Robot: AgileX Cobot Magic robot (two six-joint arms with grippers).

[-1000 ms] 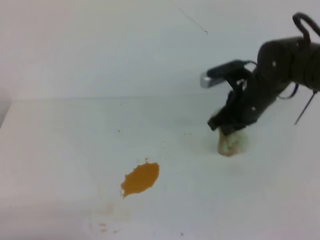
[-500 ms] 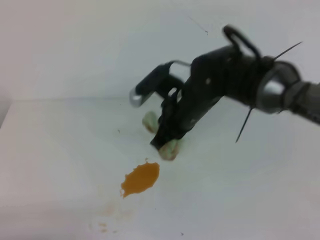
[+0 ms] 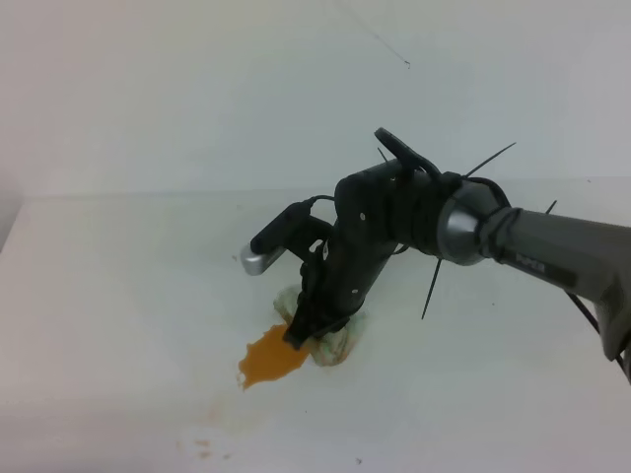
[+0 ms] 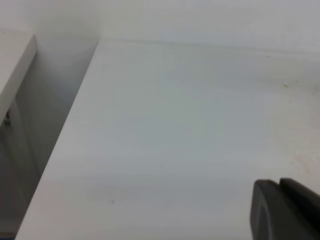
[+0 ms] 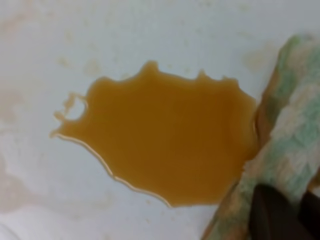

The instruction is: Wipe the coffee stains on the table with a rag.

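Rag: I see the bunched wad of pale green and white cloth with tan stained patches [image 3: 333, 340] at lower centre of the high view, pressed onto the bench under the right gripper [image 3: 308, 330].
Right jaws: clenched on the top of the cloth; in the right wrist view only dark finger tips show at lower right, over the wad [image 5: 280, 165].
Spill: the orange-brown oval coffee puddle [image 3: 268, 358] lies just left of the cloth, its right edge touching it.
Older marks: faint tan smears [image 3: 202, 445] sit lower left of the puddle.
Bench: plain white flat top [image 3: 118, 296].
Handling, my judgement: light, soft, absorbent, no fragility; it will fold and drag, so I hold it high on the bunch and keep it pressed flat.
Left jaws: only a dark corner [image 4: 285, 210] at lower right; I cannot tell their state.
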